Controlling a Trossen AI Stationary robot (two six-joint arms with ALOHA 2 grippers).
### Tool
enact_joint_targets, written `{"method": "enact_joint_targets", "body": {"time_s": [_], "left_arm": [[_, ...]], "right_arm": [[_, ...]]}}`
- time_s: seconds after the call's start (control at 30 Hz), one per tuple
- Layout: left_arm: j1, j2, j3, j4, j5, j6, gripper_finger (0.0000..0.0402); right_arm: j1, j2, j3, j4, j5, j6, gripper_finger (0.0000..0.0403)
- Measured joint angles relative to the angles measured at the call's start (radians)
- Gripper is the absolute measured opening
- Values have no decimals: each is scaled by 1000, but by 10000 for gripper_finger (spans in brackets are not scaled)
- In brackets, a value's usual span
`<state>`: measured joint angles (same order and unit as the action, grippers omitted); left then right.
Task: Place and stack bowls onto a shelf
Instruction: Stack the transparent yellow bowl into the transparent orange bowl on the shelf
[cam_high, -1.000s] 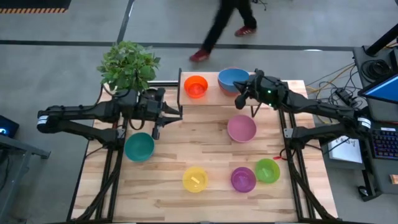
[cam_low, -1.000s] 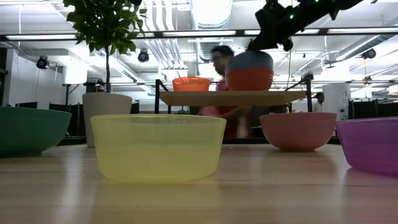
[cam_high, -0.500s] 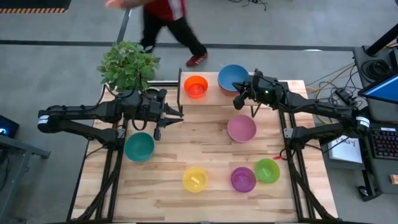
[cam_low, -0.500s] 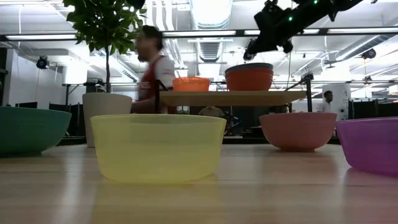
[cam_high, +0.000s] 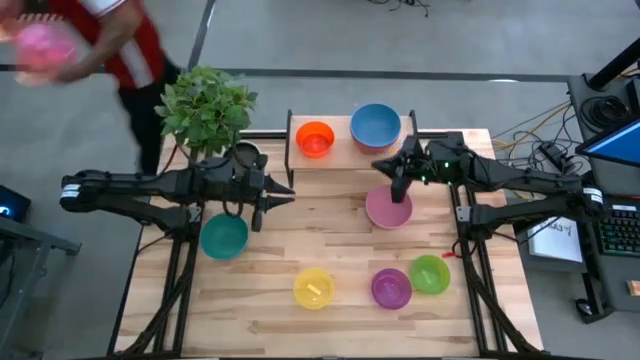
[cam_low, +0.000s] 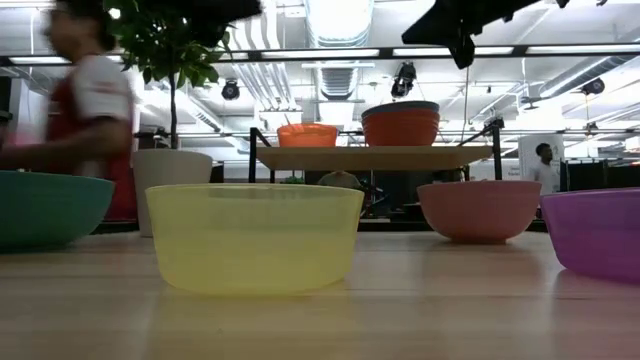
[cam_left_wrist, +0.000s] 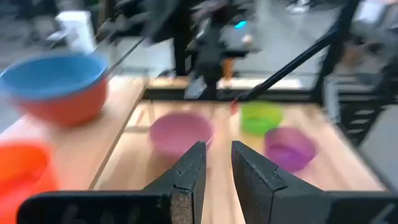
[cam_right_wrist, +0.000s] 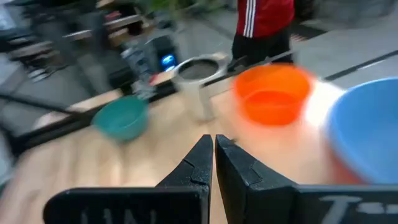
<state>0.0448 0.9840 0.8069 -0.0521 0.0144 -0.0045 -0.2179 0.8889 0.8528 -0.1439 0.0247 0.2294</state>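
The shelf stands at the table's far edge. On its wooden top rest an orange bowl and a blue bowl nested in a red bowl. On the table sit the pink bowl, teal bowl, yellow bowl, purple bowl and green bowl. My right gripper hangs shut in the air over the pink bowl's far rim, holding nothing. My left gripper hovers between the teal bowl and the shelf, its fingers a narrow gap apart.
A potted plant in a white pot stands at the shelf's left, close to my left arm. A person in a red top walks on the floor beyond the far left corner. Bare slatted tabletop lies between the teal and pink bowls.
My right gripper has drawn away from the blue bowl on the shelf, moving toward the near edge until it stands over the pink bowl. My left gripper has sunk a little, almost straight down. The person behind the table has walked from right to left.
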Motion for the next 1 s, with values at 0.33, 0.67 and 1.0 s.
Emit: {"method": "enact_joint_targets", "body": {"time_s": [0.33, 0.67, 1.0], "left_arm": [[1, -101, -40, -175, -37, -8, 59], [-45, -58, -45, -206, 55, -125, 59], [-192, -21, -46, -72, -83, -252, 59]], "right_arm": [[183, 78, 61, -154, 1, 172, 9], [346, 281, 253, -546, 2, 275, 9], [488, 568, 475, -584, 1, 156, 9]]}}
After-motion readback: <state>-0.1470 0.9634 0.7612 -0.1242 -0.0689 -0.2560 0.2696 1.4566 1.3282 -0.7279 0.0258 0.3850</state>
